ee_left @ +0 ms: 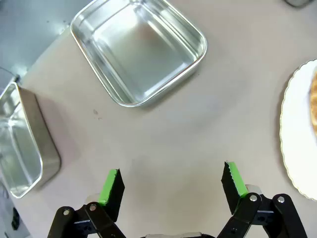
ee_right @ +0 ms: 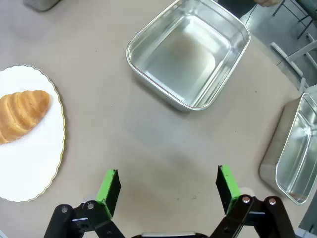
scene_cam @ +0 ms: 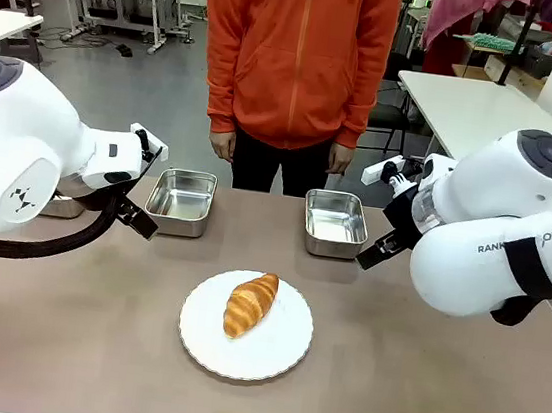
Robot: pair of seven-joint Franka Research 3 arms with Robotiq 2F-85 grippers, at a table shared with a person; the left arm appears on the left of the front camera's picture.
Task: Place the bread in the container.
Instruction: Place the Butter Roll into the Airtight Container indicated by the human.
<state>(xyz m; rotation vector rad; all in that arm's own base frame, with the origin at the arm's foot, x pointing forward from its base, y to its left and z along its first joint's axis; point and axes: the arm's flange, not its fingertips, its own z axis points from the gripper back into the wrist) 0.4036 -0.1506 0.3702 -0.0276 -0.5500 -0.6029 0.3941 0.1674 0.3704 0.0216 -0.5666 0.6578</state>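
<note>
Beige table point(scene_cam: 68, 342), lower frame: bears all items. White plate point(scene_cam: 278, 353), lower centre, scalloped rim; may slide if a finger catches it. Steel trays, mid-frame: left tray point(scene_cam: 175, 226) and right tray point(scene_cam: 333, 248), both empty. Which one is meant cannot be told, so wrong-tray placement is possible. Golden bread point(scene_cam: 249, 303): lies on plate, well apart from either tray; flaky, likely to crush or roll under a hard pinch. Tools: left gripper point(ee_left: 172, 173) and right gripper point(ee_right: 167, 173), jaws wide, nothing held, over bare table.
</note>
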